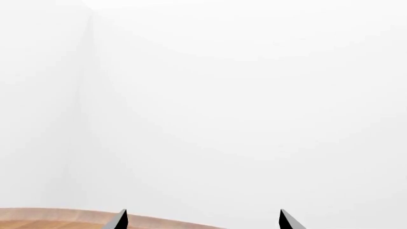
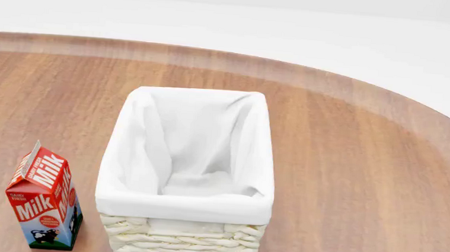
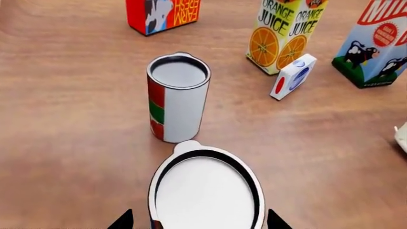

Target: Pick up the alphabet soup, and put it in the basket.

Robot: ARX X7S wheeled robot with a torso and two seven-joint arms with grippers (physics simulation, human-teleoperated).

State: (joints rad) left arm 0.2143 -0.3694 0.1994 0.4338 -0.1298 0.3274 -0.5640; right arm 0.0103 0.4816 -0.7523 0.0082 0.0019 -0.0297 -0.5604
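Observation:
The alphabet soup (image 3: pixel 205 191) stands close under my right wrist camera. I see its silver-white top with a dark rim, and the label is almost hidden. My right gripper (image 3: pixel 200 222) is open, with one fingertip on each side of the can and a small gap on at least one side. The cream wicker basket (image 2: pixel 184 205) with its white liner stands mid-table in the head view and holds nothing. My left gripper (image 1: pixel 203 220) is open and holds nothing, facing a white wall past the table's edge. Only a sliver of one gripper appears in the head view.
A red-and-green can (image 3: pixel 177 95) stands just beyond the soup. Behind it are a red carton (image 3: pixel 162 14), an orange juice carton (image 3: pixel 286 33), a small white box (image 3: pixel 292 76) and a milk carton (image 3: pixel 375 43). The milk carton (image 2: pixel 44 202) stands left of the basket on the round wooden table (image 2: pixel 364 171).

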